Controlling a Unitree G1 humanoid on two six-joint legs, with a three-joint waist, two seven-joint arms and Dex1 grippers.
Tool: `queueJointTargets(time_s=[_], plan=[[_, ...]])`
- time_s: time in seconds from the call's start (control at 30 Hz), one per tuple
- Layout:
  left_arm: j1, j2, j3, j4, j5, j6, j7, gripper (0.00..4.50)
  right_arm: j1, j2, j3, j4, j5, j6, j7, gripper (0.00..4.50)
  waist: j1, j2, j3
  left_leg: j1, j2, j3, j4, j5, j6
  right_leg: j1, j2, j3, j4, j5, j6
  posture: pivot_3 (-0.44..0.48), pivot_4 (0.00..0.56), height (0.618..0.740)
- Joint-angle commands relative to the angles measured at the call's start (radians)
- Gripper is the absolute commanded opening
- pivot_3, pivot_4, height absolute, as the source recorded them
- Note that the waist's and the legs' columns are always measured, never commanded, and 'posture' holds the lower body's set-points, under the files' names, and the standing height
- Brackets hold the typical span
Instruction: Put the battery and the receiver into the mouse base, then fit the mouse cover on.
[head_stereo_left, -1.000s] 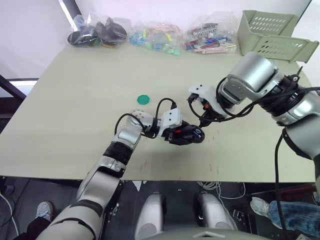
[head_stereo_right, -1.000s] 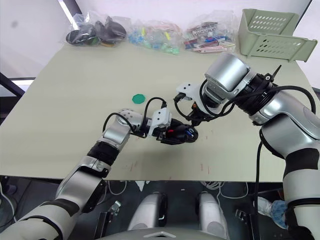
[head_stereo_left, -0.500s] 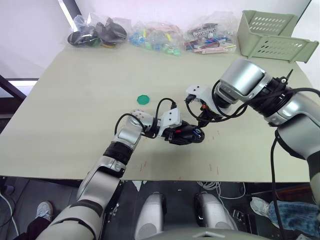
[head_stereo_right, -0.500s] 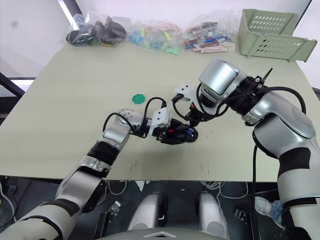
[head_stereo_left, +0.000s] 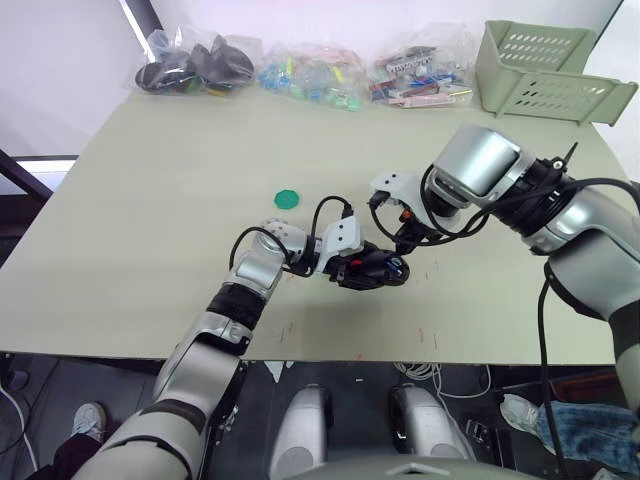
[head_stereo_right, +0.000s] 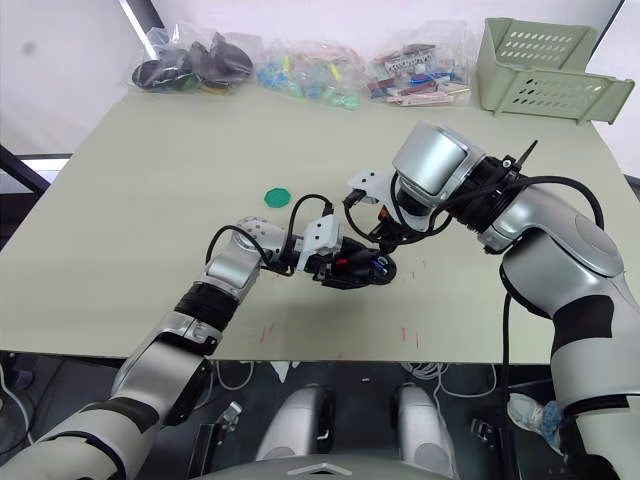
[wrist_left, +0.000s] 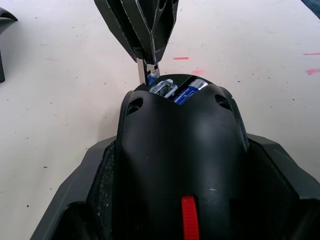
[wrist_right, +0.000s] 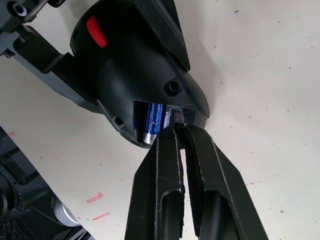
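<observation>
My left gripper (head_stereo_left: 352, 268) is shut on the black mouse base (wrist_left: 180, 150), holding it by its sides just above the table; the red wheel faces the wrist. The blue battery (wrist_right: 152, 122) lies in the open bay at the base's rear end. Beside the battery, my right gripper (wrist_right: 178, 131) is shut on the small silver-ended receiver (wrist_left: 148, 74), with its tips touching the edge of the bay. The right gripper (head_stereo_left: 403, 243) comes down onto the base from the right. The mouse cover is out of view.
A green disc (head_stereo_left: 288, 198) lies on the table behind the left arm. Several clear bags of parts (head_stereo_left: 310, 75) line the far edge, and a green plastic basket (head_stereo_left: 545, 70) stands at the back right. Bare tabletop surrounds the mouse.
The right arm has swung a little left and down, bringing its fingertips to the rear of the mouse base. The left arm and base have stayed put.
</observation>
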Motion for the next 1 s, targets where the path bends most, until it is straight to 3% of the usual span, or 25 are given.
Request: queueJointTargets(time_s=[0.03, 1.0], plan=[[-0.002, -0.01, 0.003, -0.032, -0.005, 0.003, 0.009, 2.97, 0.006, -0.004, -0.005, -0.02, -0.017, -0.004, 0.011, 0.0, 0.0, 0.0, 0.0, 0.0, 0.0, 0.0, 0.0, 0.0, 0.0, 0.0, 0.0, 0.0, 0.0, 0.0, 0.0, 0.0, 0.15, 0.74], [0.001, -0.014, 0.002, -0.038, -0.006, 0.01, 0.019, 2.97, 0.031, 0.027, -0.031, 0.001, -0.054, 0.0, 0.019, 0.0, 0.0, 0.0, 0.0, 0.0, 0.0, 0.0, 0.0, 0.0, 0.0, 0.0, 0.0, 0.0, 0.0, 0.0, 0.0, 0.0, 0.15, 0.74]])
